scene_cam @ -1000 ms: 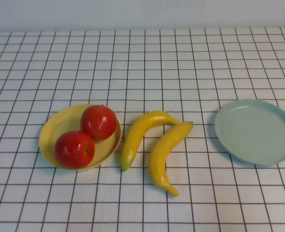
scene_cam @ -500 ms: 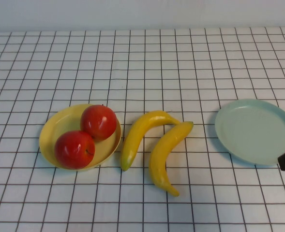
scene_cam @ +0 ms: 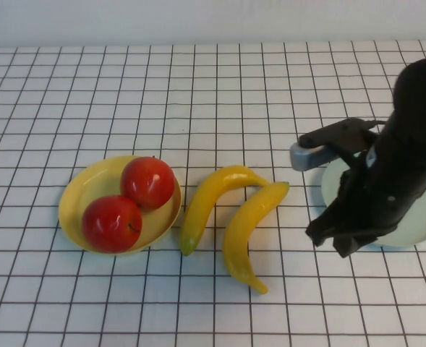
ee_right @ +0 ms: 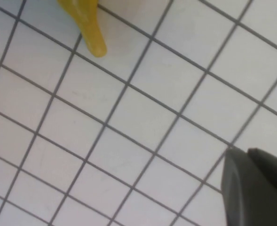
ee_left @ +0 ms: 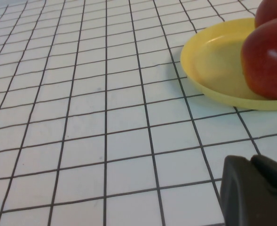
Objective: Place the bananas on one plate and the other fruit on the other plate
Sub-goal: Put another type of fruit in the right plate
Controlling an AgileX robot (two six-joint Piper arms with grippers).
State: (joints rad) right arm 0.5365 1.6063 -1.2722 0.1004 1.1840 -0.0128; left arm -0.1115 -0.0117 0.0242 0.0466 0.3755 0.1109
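Two yellow bananas (scene_cam: 211, 201) (scene_cam: 246, 233) lie side by side on the table's middle. Two red apple-like fruits (scene_cam: 147, 182) (scene_cam: 111, 223) sit on the pale yellow plate (scene_cam: 71, 204) at the left. The pale blue-green plate (scene_cam: 424, 220) at the right is mostly hidden under my right arm. My right gripper (scene_cam: 339, 242) is shut and empty, low at that plate's near left edge, right of the bananas. One banana tip (ee_right: 89, 28) shows in the right wrist view, apart from the gripper (ee_right: 246, 155). My left gripper (ee_left: 251, 162) is shut and empty, near the yellow plate (ee_left: 213, 61) and a fruit (ee_left: 267, 61).
The table is covered by a white cloth with a dark grid (scene_cam: 198, 94). A pale wall runs along the far edge. Open cloth lies behind the plates and along the near edge.
My right arm has come in from the right edge and now reaches over the blue-green plate toward the bananas. The fruits, bananas and plates have not moved.
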